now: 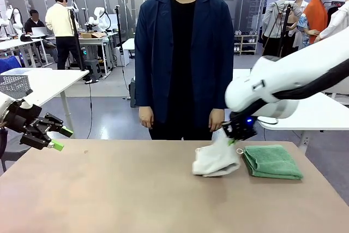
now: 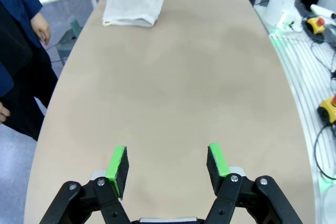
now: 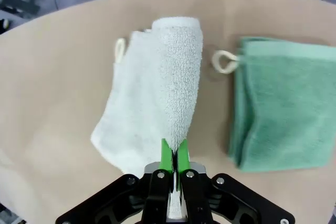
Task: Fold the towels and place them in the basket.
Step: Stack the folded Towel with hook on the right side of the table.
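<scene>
On the counter's [image 1: 109, 189] right side, the cream towel [image 1: 215, 159] has one edge pinched up by the right end effector [image 3: 175, 153], its fingers shut tight on the cloth. Just beside it lies the green towel [image 1: 271, 161], folded, maybe not touching. Far left, the left end effector [image 2: 167, 166] hangs wide open, holding nothing, over bare counter. A person [image 1: 184, 53] stands at the far edge.

From the front I can see only part of the right gripper's [image 1: 238, 141] fingertips; the cream towel [image 1: 216, 159] hides the rest. My left wrist view cuts off the towel's far edge and the person's hand [image 2: 4, 112]. The green towel [image 3: 286, 114] runs past the right wrist frame.
</scene>
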